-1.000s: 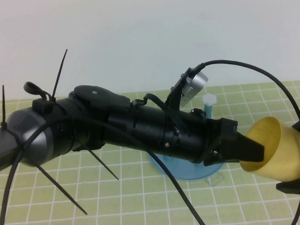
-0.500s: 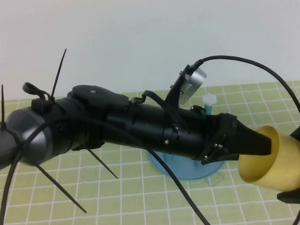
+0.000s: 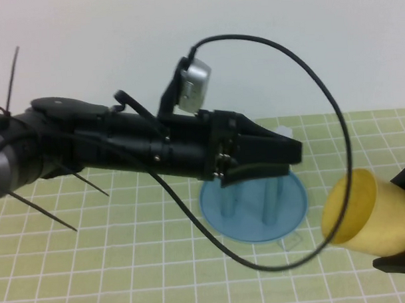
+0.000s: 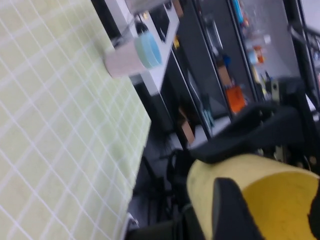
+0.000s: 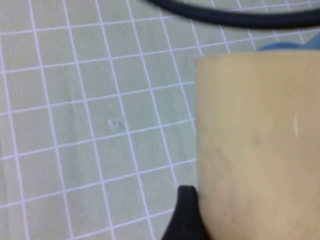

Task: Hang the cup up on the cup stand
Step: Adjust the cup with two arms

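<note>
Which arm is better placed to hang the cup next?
Right. The right gripper holds the cup beside the cup stand; the left gripper hovers open and empty above the stand.

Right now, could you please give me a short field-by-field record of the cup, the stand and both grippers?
cup: pale-yellow tumbler, lying tilted in the air at the right, mouth toward the left arm
cup stand: blue base on the green grid mat, upright pegs, no cup on it
left gripper: above the stand, apart from the cup, fingers open
right gripper: at the right edge, holding the cup
task state: cup not yet hung
</note>
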Robot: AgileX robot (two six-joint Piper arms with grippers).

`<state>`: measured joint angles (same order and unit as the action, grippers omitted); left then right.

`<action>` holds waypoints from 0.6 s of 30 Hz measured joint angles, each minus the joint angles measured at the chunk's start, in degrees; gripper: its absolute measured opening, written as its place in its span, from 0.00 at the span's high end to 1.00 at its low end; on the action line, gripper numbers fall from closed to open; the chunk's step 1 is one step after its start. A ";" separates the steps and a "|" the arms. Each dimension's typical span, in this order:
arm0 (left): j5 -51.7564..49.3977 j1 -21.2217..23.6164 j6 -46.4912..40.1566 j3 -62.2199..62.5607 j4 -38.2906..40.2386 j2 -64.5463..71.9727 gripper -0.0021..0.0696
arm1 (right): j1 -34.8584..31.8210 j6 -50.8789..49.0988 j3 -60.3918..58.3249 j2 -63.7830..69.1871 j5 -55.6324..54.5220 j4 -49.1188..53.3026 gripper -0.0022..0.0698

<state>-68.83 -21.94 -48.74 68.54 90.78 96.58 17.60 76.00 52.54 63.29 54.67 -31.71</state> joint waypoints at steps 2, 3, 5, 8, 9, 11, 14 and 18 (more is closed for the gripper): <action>0.26 0.90 0.01 0.00 -0.18 -0.12 0.52 | 0.00 0.00 0.00 0.00 -0.35 -0.10 0.17; 0.26 1.05 0.01 0.00 -0.26 -0.36 0.52 | 0.00 0.00 0.00 0.00 -0.46 -0.09 0.17; 0.26 1.16 -0.33 0.00 -0.67 -1.30 0.52 | 0.00 0.00 0.00 0.00 -0.60 -0.09 0.17; 0.06 1.06 -1.62 0.00 -0.70 -3.29 0.52 | 0.00 0.00 0.00 0.00 -0.95 -0.09 0.17; 0.02 1.06 -2.04 0.00 -0.70 -3.90 0.51 | 0.00 0.00 0.00 0.00 -0.96 -0.09 0.17; 0.02 1.06 -2.25 0.00 -0.70 -5.28 0.48 | 0.00 0.00 0.00 0.00 -1.58 -0.09 0.17; 0.02 1.06 -2.37 0.00 -1.07 -7.50 0.44 | 0.00 0.00 0.00 0.00 -2.87 -0.09 0.17; -0.08 -0.36 -2.46 0.00 -2.45 -9.73 0.37 | 0.00 0.00 0.00 0.00 -3.79 -0.09 0.17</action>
<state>-68.90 -22.31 -51.20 68.54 88.33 86.85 17.60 76.00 52.54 63.29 50.88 -31.81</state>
